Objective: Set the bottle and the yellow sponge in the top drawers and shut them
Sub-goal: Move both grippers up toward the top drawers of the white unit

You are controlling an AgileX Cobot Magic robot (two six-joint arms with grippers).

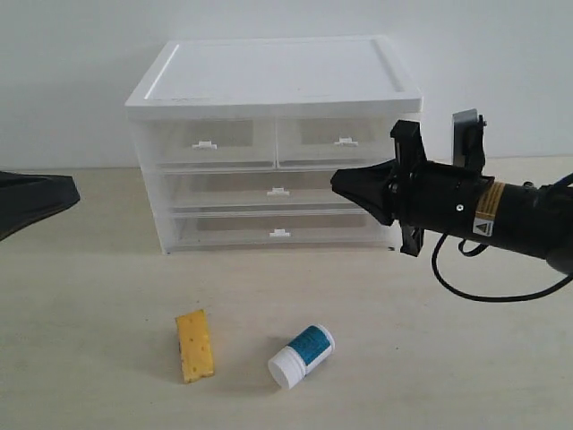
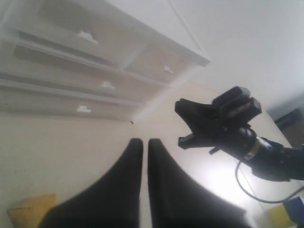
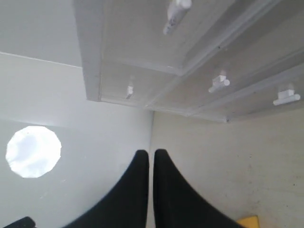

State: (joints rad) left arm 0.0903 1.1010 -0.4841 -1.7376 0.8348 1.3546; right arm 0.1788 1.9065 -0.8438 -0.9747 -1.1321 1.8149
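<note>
Exterior view: bottle (image 1: 302, 356) on side, axis diagonal, cap front-left; left claw (image 2: 145, 142), right claw (image 3: 151, 153) clenched, empty.

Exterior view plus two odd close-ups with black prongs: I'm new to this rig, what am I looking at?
This is a robot with two arms. The exterior view is a camera off the arms, facing a white cabinet on a pale table. The other two pictures come from cameras on each wrist, looking along that arm's fingers, the black prongs. The left fingers and right fingers are closed together and hold nothing. In the exterior view the right arm reaches in front of the cabinet; the left barely shows at the edge. On the table lie a yellow sponge and a bottle on its side, apart from each other. Both top drawers appear shut.
</note>
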